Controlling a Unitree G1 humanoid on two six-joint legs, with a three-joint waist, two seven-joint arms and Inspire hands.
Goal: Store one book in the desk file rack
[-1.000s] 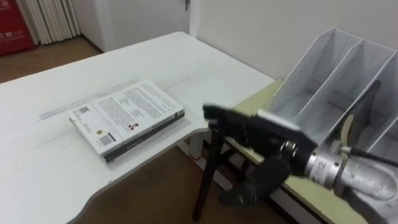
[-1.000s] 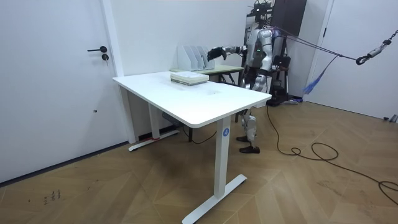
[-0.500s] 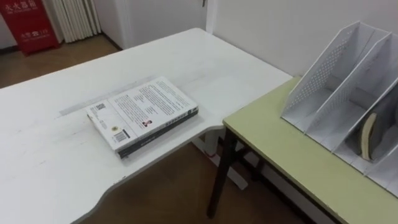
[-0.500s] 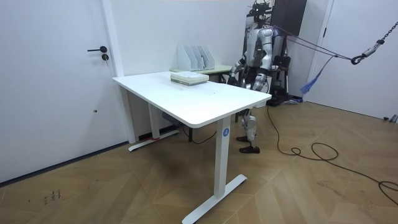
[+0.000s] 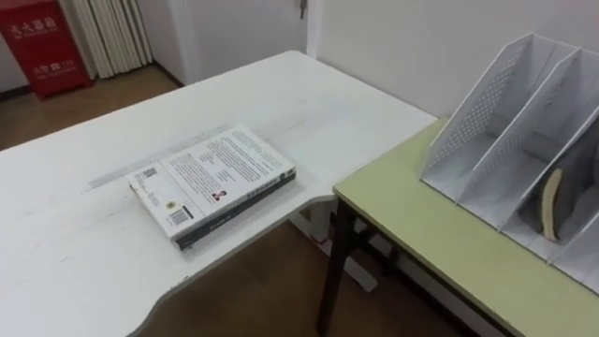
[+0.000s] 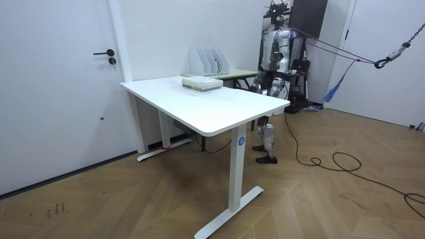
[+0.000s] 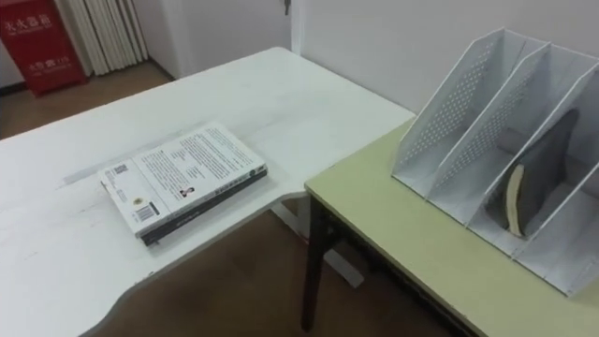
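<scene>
- The right hand [image 6: 255, 82] hangs low in front of the robot's body. Whether it is open or closed cannot be told.
- The largest risk is probably the carry. The book [image 5: 215, 178] lies on the white table [image 5: 84, 253], well apart from the hand, ahead and to its left. The file rack [image 5: 487, 122] stands on the green table [image 5: 421, 234], ahead and to the hand's right. Bare floor lies between the tables, so a weak hold could drop the book there.
- The pickup comes next. The book lies flat, which leaves little to get under. Its nearest corner is close to the table's curved edge, so a push instead of a lift may slide it off.
- Insertion is the smaller risk. The rack's slots are narrow with slanted dividers, and a tilted book could catch one or shove the rack. A dark thing with a tan edge [image 5: 554, 201] already fills a compartment nearer the hand.
- The book looks like a thick paperback, with a white printed cover facing up and a dark near edge.
</scene>
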